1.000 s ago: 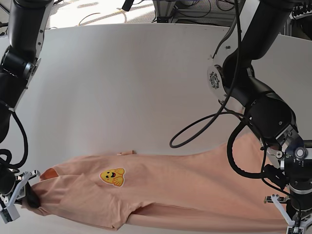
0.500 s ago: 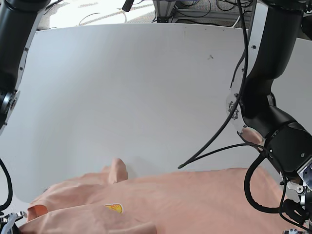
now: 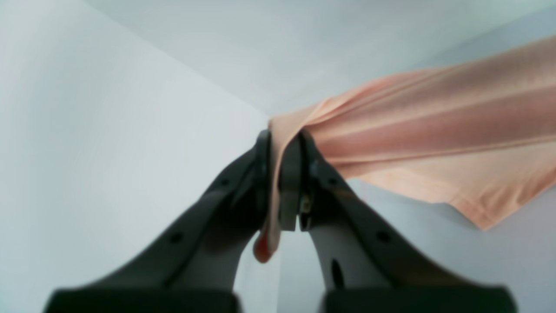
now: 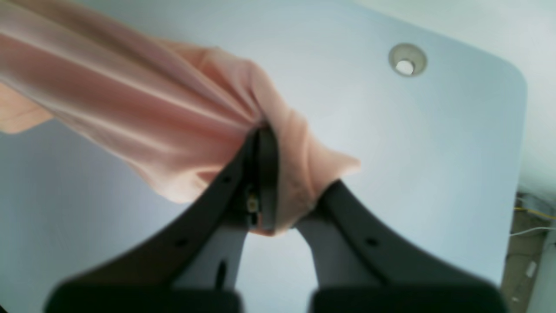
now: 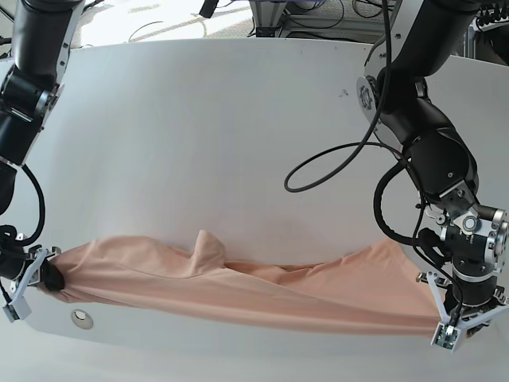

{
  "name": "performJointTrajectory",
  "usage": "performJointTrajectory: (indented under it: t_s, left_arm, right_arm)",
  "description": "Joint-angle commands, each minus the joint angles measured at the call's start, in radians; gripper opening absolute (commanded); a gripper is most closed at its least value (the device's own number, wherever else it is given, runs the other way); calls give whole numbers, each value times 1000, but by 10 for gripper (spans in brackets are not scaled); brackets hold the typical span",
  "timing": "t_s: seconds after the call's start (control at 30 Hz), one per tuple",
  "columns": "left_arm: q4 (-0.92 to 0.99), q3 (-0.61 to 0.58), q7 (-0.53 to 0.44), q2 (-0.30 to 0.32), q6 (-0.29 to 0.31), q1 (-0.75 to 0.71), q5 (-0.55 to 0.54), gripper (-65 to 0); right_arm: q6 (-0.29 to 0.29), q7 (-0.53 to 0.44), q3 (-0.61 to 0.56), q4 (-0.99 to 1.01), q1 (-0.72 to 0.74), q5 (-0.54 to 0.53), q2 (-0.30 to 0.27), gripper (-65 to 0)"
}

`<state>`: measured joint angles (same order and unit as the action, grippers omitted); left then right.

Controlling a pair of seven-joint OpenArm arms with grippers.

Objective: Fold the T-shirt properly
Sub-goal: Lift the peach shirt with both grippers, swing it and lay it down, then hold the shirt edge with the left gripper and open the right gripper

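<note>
T-shirt stretched above the white tabletop, left gripper and right gripper each clamping one end.

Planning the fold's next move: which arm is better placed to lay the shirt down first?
Neither clearly. The left gripper and right gripper each pinch one end of the T-shirt, which hangs stretched between them above the table, so lower both together.
</note>
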<state>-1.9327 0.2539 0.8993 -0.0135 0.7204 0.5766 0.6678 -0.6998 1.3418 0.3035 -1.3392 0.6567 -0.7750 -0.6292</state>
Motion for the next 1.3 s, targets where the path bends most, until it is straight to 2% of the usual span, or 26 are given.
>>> performJointTrajectory:
  t_s: [0.0,0.2,0.33,0.47,0.7,0.77,0.9,1.13,1.27]
  left_arm:
    - [-58,3,-1,10,-22,-37,28,-650]
    - [-80,20,-1,-19,-22,-306,28,-650]
    - [-81,37,-1,-35,-22,-432,28,-650]
    - [-87,48,-1,-50,-22,-571,31,-650]
    - [-86,158,-4,-55,-22,-717,25,-650]
    - [-84,195,-6,-55,-22,-754,-6,-650]
    - [-84,239,-6,-49,-22,-771,-115,-650]
    - [-66,204,-6,-49,-22,-642,-115,-650]
    - [-30,189,-6,-49,-22,-528,-115,-650]
  right_arm:
    - [2,-22,43,-16,-62,-73,-25,-650]
    - [2,-23,101,-16,-309,-194,-22,-650]
    - [2,-23,150,-18,-424,-228,9,-650]
    - [2,-22,202,-87,-565,-243,10,-650]
    - [2,-15,234,-250,-799,-243,16,-650]
    - [2,-14,250,-256,-857,-243,39,-650]
    - [2,-14,274,-254,-854,-237,76,-650]
    - [2,-14,262,-170,-694,-234,79,-650]
    - [2,-23,156,-35,-550,-185,79,-650]
